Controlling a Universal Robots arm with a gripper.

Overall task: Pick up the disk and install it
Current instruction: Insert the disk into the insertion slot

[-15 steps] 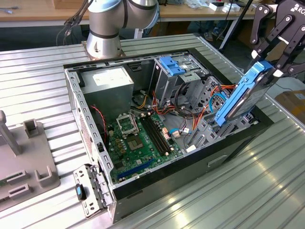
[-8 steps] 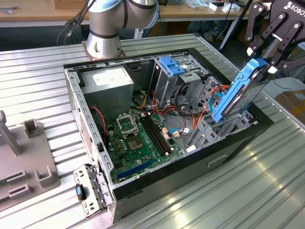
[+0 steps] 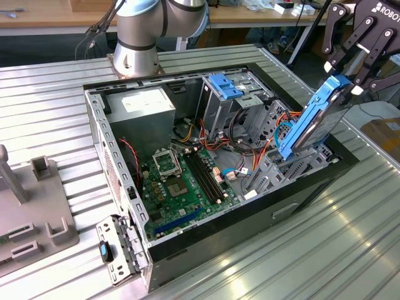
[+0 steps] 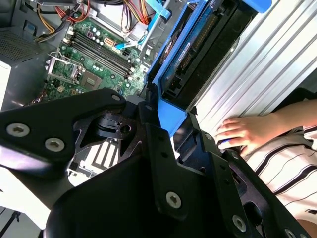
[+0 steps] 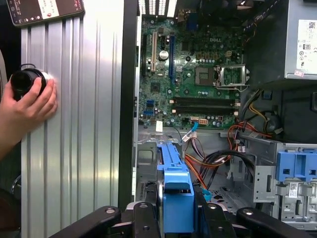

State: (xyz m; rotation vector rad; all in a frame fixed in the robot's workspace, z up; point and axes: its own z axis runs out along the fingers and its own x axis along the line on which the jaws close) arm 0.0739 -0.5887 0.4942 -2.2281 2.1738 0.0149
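Note:
The disk, a dark slab in a bright blue carrier frame, hangs tilted over the open computer case at the exterior view's right. Its lower end is just above the grey drive bay by the case's right wall. My gripper is shut on the disk's upper end. In both wrist views the black fingers clamp the blue frame of the disk, with the gripper above the drive bay, off to the side of the motherboard.
A metal cage with a light blue latch stands at the case's back. The arm's base is behind the case. A grey fixture sits at the exterior view's left. A person's hand rests on the ribbed table beside the case, holding a black round object.

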